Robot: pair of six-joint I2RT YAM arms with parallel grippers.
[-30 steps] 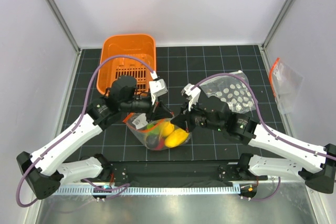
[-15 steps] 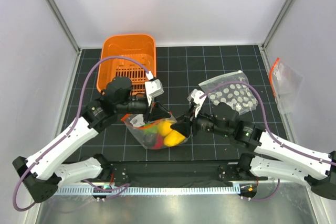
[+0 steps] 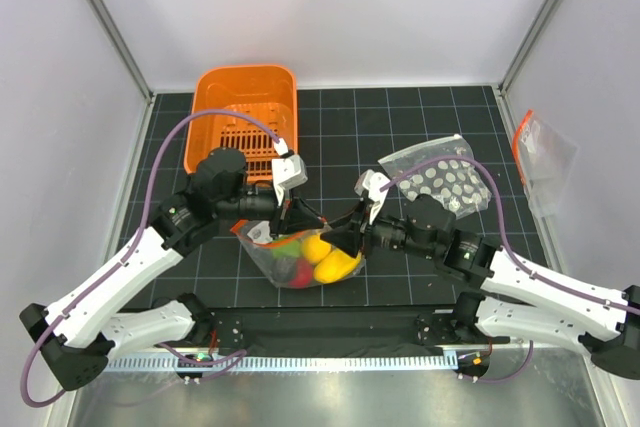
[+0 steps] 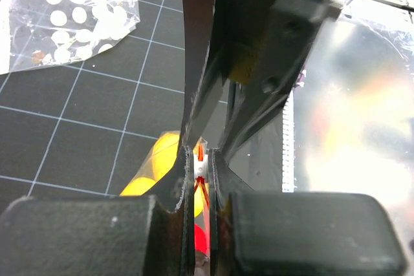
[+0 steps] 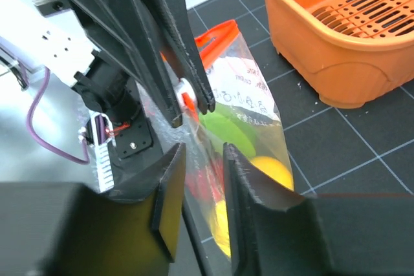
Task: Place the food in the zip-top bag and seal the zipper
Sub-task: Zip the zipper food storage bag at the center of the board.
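The zip-top bag (image 3: 300, 259) lies mid-table with the food inside: yellow pieces (image 3: 335, 265), a red one (image 3: 283, 269) and a green one (image 5: 226, 127). My left gripper (image 3: 293, 219) is shut on the zipper (image 4: 200, 158), pinching the orange-red strip and its white slider between the pads. My right gripper (image 3: 345, 240) faces it from the right. In the right wrist view its fingers (image 5: 204, 179) stand apart on either side of the bag's clear film, just below the left gripper's fingertips (image 5: 194, 98). The strip (image 5: 217, 30) runs up behind them.
An orange basket (image 3: 215, 107) stands at the back left, close behind the left arm. A clear bag printed with white dots (image 3: 440, 182) lies behind the right arm. Another clear pouch with an orange strip (image 3: 540, 157) leans at the right wall.
My right gripper has risen slightly at the bag's upper edge. The left arm has eased slightly up, still pinching the strip. The bag has shifted little.
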